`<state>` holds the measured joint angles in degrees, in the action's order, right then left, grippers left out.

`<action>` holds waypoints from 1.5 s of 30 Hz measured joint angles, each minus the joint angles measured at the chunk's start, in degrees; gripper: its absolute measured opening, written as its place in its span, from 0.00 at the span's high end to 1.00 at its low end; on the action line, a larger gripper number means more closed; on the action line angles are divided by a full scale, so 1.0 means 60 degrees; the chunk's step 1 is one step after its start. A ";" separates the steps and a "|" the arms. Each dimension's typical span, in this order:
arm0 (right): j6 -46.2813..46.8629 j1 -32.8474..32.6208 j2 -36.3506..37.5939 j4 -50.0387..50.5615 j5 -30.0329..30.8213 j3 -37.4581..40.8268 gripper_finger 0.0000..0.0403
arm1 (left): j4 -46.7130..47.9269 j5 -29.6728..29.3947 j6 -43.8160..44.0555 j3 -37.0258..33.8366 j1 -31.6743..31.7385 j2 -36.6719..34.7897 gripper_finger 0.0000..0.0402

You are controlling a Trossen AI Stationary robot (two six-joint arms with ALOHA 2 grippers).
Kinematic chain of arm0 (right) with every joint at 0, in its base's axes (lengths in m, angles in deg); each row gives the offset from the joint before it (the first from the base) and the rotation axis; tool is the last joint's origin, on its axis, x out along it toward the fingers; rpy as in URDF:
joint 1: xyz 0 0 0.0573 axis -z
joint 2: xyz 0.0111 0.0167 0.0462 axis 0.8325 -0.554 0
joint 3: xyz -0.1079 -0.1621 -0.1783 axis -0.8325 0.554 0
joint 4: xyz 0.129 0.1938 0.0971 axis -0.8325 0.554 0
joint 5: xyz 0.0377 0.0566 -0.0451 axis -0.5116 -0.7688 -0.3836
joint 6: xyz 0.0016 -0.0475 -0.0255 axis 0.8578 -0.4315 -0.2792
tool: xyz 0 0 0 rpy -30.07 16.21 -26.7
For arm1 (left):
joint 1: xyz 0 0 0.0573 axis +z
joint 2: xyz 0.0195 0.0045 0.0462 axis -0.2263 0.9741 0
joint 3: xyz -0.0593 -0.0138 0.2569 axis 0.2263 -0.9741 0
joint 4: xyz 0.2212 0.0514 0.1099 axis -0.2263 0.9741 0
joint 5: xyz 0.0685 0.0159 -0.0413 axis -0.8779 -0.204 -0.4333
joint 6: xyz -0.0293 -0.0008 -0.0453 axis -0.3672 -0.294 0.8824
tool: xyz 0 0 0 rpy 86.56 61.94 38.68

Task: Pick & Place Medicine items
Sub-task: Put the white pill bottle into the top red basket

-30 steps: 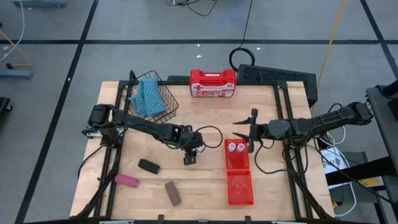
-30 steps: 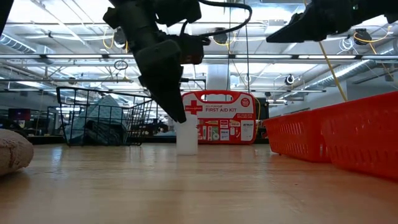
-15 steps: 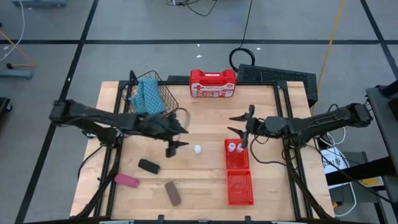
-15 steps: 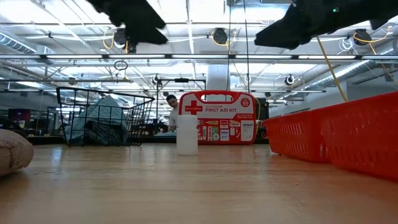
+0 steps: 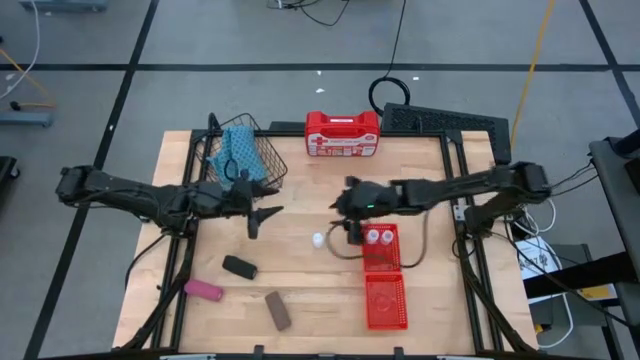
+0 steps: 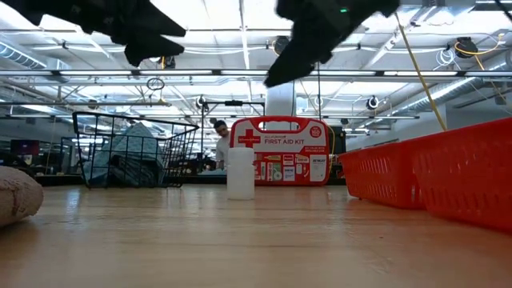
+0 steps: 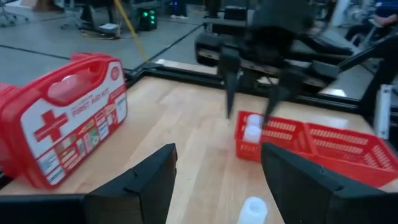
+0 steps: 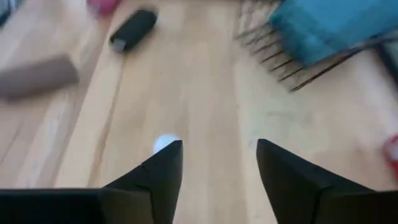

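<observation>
One white bottle [image 5: 317,240] stands upright on the wood, also in the low view [image 6: 241,173]. Two more white bottles [image 5: 378,237] stand in the red tray's [image 5: 385,300] far end. The black piece [image 5: 238,266], pink piece [image 5: 203,290] and brown piece [image 5: 277,310] lie on the table's near left. My right gripper [image 5: 343,230] hangs open, raised, just right of the lone bottle [image 8: 163,143]. My left gripper [image 5: 258,219] is open, raised, left of that bottle [image 7: 252,211].
A wire basket [image 5: 250,170] with the blue cloth [image 5: 238,152] sits at the far left. The red first aid case [image 5: 342,133] stands at the far edge. Bare wood lies between the bottle and the oblong pieces.
My left gripper rose off the lone bottle and drew back toward the table's left, leaving the bottle standing where it was. My right gripper swung from above the tray's far end leftward, ending close beside that bottle.
</observation>
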<state>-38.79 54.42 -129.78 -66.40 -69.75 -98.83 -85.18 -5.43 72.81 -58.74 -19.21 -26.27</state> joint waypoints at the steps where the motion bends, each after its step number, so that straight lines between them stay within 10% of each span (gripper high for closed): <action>1: -0.0103 -0.0009 -0.0390 0.0398 -0.0109 -0.0441 0.48 | -0.0083 -0.0074 -0.0006 -0.0081 -0.0001 0.0010 0.40; 14: -0.0415 -0.0134 -0.3228 0.0796 -0.0804 -0.1887 0.26 | -0.0148 -0.0159 -0.0002 -0.0222 -0.0001 0.0349 0.39; 45: 0.0035 -0.0448 -0.3922 0.0203 -0.0696 -0.1887 0.53 | -0.0153 -0.0159 0.0007 -0.0222 -0.0001 0.0350 0.34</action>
<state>-38.58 51.74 -153.31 -65.18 -73.92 -110.16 -86.10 -6.38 72.85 -60.07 -19.21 -24.17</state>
